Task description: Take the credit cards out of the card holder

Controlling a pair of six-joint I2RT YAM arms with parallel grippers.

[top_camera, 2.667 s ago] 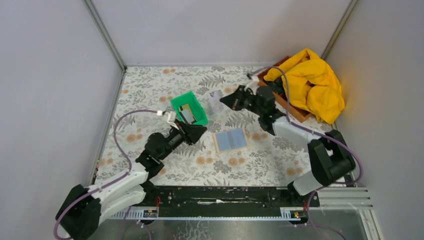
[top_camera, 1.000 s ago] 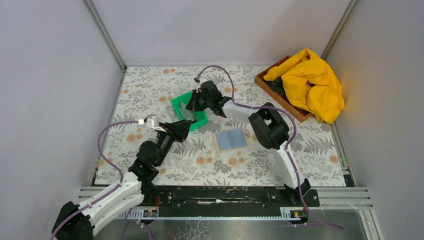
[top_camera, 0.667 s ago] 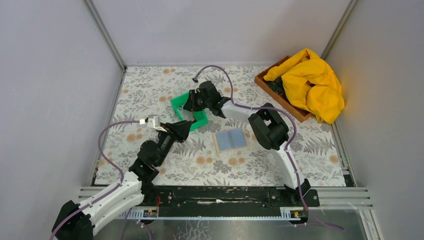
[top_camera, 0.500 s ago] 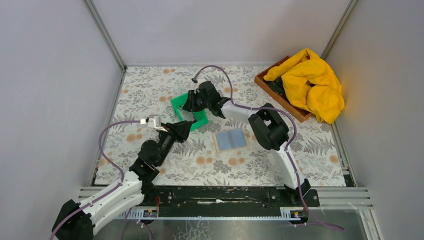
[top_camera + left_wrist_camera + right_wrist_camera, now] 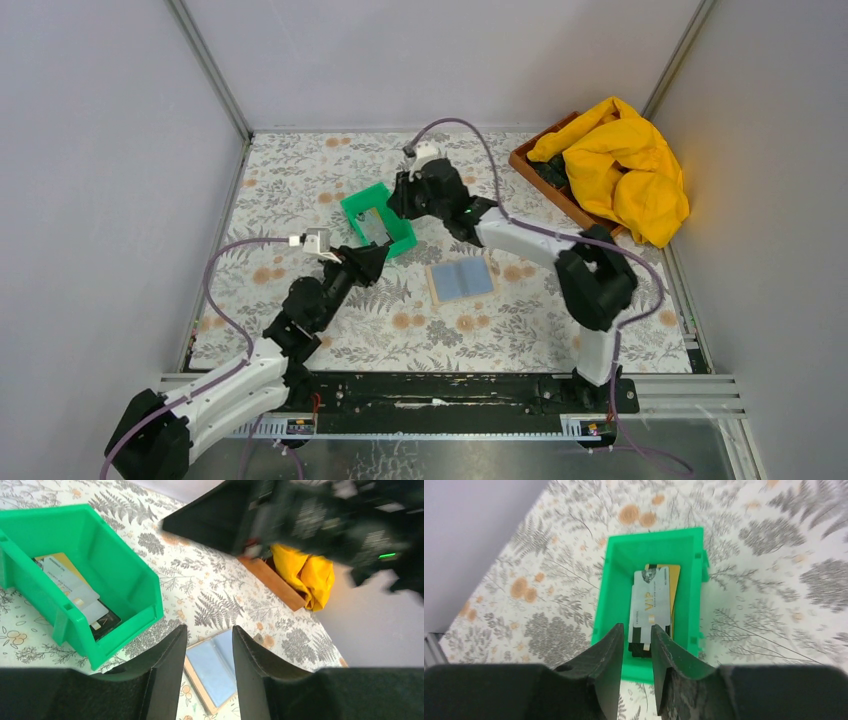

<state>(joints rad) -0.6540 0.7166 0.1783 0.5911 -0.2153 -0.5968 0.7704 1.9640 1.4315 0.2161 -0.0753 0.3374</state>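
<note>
The cards [image 5: 650, 607] lie stacked in the green bin [image 5: 610, 595], with the holder [image 5: 461, 279] spread open on the bench [image 5: 300, 180] just beside it, the right fingers [image 5: 606, 665] above the bin and the left fingers [image 5: 167, 675] near its corner, both pairs narrowly parted and empty.
</note>
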